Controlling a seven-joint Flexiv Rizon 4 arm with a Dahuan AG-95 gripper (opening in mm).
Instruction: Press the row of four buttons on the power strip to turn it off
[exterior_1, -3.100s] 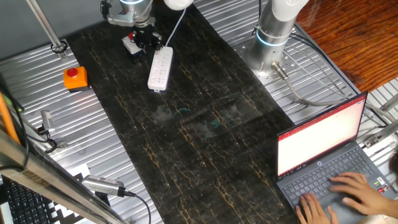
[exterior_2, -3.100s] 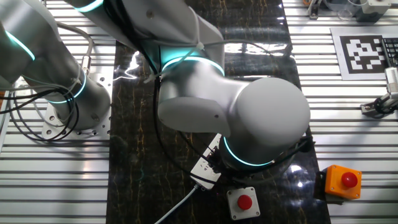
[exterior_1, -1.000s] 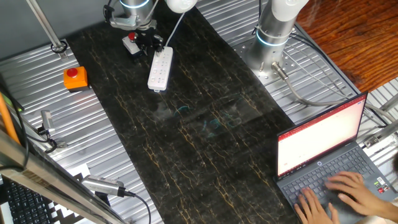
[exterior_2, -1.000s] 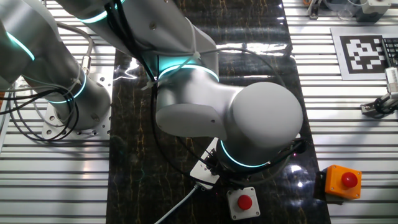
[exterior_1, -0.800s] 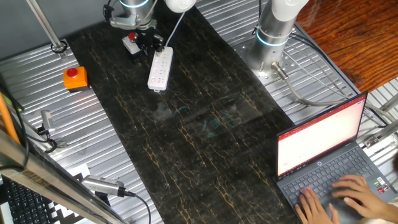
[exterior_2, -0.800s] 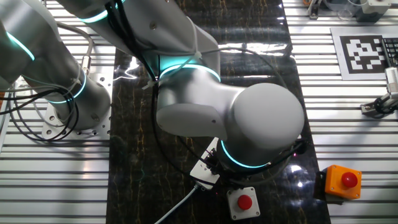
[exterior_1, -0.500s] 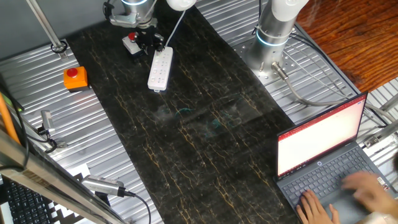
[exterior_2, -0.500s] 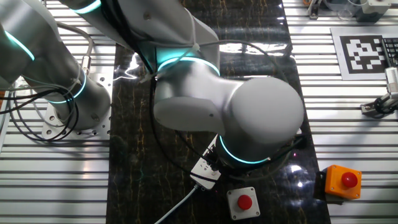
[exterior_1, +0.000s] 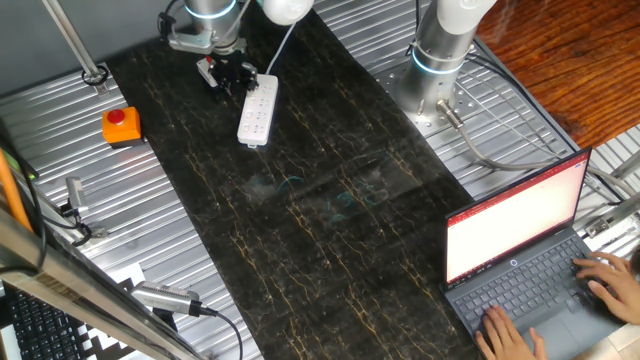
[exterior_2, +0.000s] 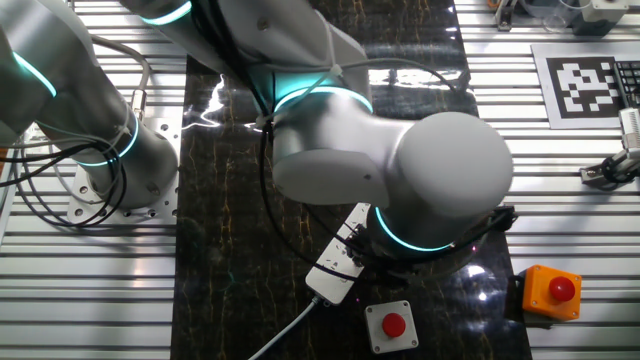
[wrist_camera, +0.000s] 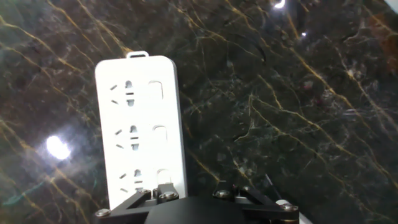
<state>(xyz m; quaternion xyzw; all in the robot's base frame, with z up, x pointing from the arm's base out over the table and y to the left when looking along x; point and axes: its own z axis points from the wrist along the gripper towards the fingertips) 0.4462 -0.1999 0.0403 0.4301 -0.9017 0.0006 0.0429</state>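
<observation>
The white power strip (exterior_1: 257, 110) lies on the dark marble mat, its cable running to the far edge. The hand view looks straight down on the strip (wrist_camera: 140, 130). Three buttons of the row of four buttons (wrist_camera: 160, 135) show along its right side, one beside each socket; the rest of the row is hidden under the gripper's body. My gripper (exterior_1: 231, 74) hovers at the strip's cable end, just left of it. The fingertips show at the bottom of the hand view. In the other fixed view the big wrist covers only the strip's far end.
A white box with a red button (exterior_2: 388, 325) sits close beside the strip's cable end. An orange box with a red button (exterior_1: 121, 124) stands on the ribbed metal table to the left. A second arm's base (exterior_1: 438, 60) and a laptop (exterior_1: 520, 250) are at the right.
The wrist has shifted sideways, so more of the strip's cable end now shows in the other fixed view. The strip has not moved.
</observation>
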